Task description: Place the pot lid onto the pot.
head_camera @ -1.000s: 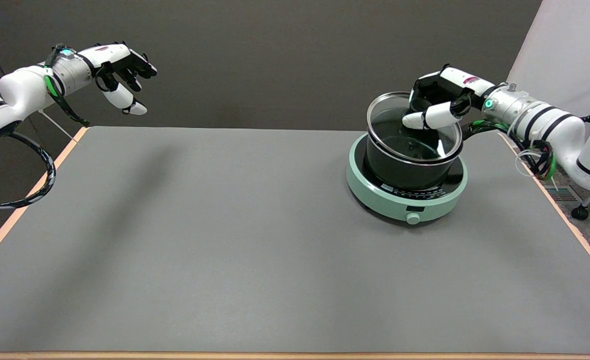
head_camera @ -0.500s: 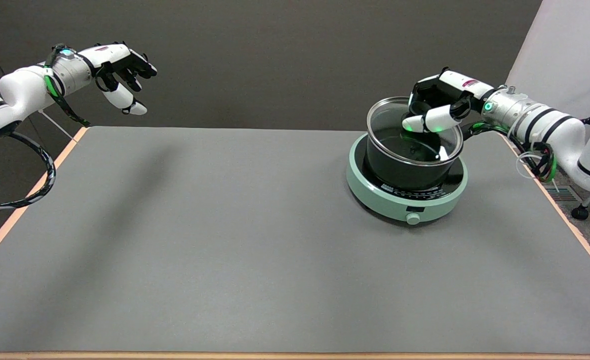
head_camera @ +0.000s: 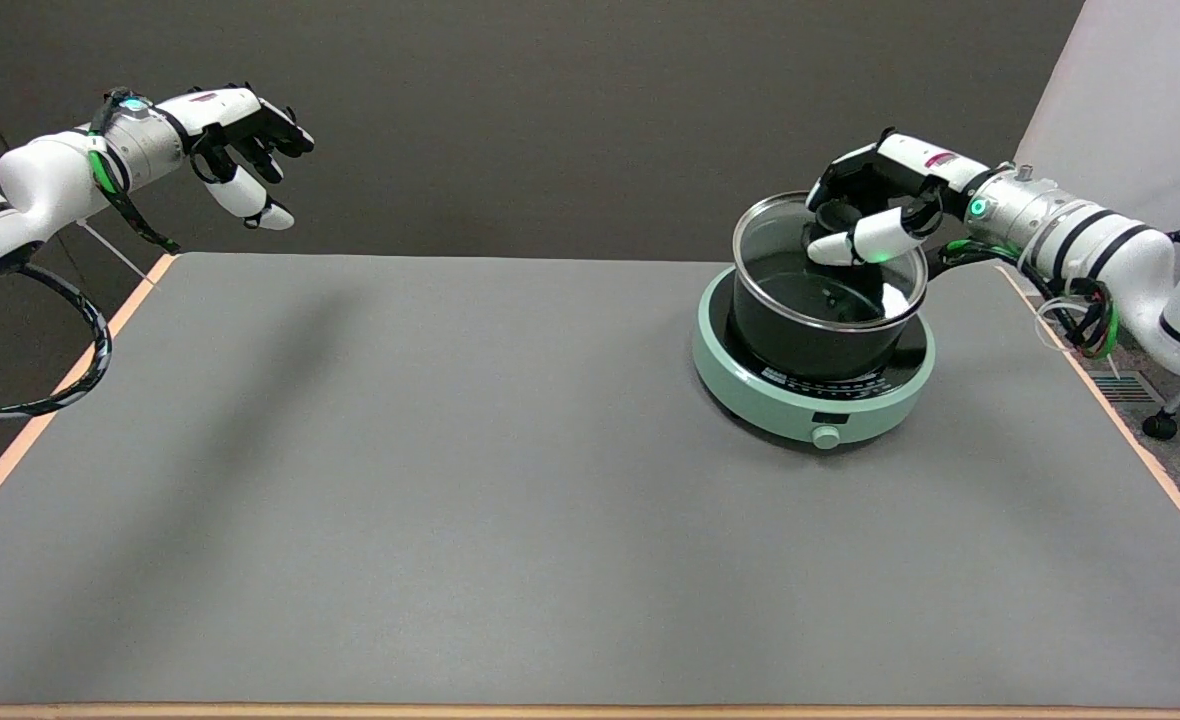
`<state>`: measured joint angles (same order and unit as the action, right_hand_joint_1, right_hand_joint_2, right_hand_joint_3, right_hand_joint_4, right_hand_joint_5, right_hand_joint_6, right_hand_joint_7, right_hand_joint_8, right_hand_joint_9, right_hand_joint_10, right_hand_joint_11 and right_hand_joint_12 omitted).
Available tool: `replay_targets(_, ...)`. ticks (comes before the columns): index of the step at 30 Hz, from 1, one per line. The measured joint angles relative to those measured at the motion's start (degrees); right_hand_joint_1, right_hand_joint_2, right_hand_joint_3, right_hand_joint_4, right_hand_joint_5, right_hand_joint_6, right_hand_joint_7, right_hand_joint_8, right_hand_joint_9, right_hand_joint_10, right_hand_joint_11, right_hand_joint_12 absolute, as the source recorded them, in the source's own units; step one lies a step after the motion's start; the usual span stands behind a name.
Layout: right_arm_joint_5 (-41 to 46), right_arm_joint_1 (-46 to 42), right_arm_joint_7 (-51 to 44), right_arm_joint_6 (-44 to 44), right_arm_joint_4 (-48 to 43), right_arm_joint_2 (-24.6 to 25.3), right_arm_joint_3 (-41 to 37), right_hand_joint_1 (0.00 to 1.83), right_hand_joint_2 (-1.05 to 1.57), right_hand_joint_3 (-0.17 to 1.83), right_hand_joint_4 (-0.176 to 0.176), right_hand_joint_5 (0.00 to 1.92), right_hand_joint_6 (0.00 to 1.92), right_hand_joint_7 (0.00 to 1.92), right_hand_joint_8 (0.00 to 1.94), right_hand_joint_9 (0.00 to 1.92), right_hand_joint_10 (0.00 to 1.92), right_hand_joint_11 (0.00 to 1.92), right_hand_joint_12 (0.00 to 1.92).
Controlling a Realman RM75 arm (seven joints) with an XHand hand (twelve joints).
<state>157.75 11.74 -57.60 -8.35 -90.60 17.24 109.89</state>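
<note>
Head view, robot hand: my right robot hand (head_camera: 865, 205) reaches in from the right over the pot, its fingers curled round the dark knob on top of the pot lid. I judge it is gripping that knob; the exact contact under my fingers is hidden.
Head view, pot lid: the pot lid (head_camera: 828, 265) is clear glass with a metal rim, lying over the mouth of the pot (head_camera: 810, 335). Its far edge looks slightly raised, so I cannot tell if it is fully seated.
Head view, pot: dark, round, standing upright on the green cooker (head_camera: 813, 395), which sits towards the right side of the tabletop (head_camera: 450, 480).
Head view, handling: I judge the lid stiff, fairly light, smooth and breakable, as glass would be. The rim is slippery and thin, so the knob at the centre is the place to hold it. It should be lowered level, not dropped.
Head view, progress: I judge the lid nearly or already in place; what remains is to settle it flat and let go.
Head view, count: one pot lid, one pot, one cooker with one dial (head_camera: 826, 437) on its near side.
Head view, other arm: my left hand (head_camera: 245, 135) hangs in the air at upper left, well apart from everything.
</note>
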Motion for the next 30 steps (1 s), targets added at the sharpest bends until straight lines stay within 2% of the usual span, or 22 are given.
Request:
replay_targets(1,0.0,0.0,-0.1,0.1,0.0,0.0,-0.1,1.3,1.02,0.5,-0.139,0.64,0.71,0.7,1.56,0.68,1.81,0.48,1.92)
replay_targets(2,0.0,0.0,-0.3,0.3,0.0,0.0,-0.2,1.28,1.08,0.45,-0.16,0.64,0.65,0.64,1.64,0.66,1.84,0.4,1.92)
replay_targets(3,0.0,0.1,-0.4,0.4,0.1,0.0,-0.2,1.07,0.84,0.78,-0.146,0.65,0.61,0.61,1.46,0.63,1.82,0.37,1.92)
replay_targets(4,0.0,0.1,-0.6,0.5,0.1,0.0,-0.3,1.0,0.76,0.87,-0.142,0.66,0.57,0.58,1.4,0.6,1.81,0.33,1.92)
replay_targets(6,-0.1,0.1,-1.1,0.8,0.2,0.1,-0.4,0.94,0.77,0.85,-0.153,0.67,0.46,0.5,1.38,0.51,1.79,0.19,1.92)
replay_targets(9,-0.2,0.2,-1.6,1.2,0.3,0.1,-0.6,0.94,0.77,0.79,-0.17,0.69,0.4,0.45,1.36,0.45,1.76,0.08,1.92)
replay_targets(12,-0.4,0.3,-2.1,1.7,0.4,0.1,-0.8,0.99,0.72,0.78,-0.176,0.69,0.4,0.46,1.24,0.42,1.69,0.0,1.92)
replay_targets(15,-0.6,0.4,-2.3,2.0,0.5,0.1,-0.9,1.01,0.67,0.84,-0.176,0.68,0.43,0.49,1.18,0.44,1.68,0.0,1.92)
replay_targets(30,-1.1,0.4,-3.2,2.9,0.7,0.2,-1.3,1.04,0.64,0.84,-0.176,0.69,0.45,0.53,1.14,0.46,1.67,0.0,1.92)
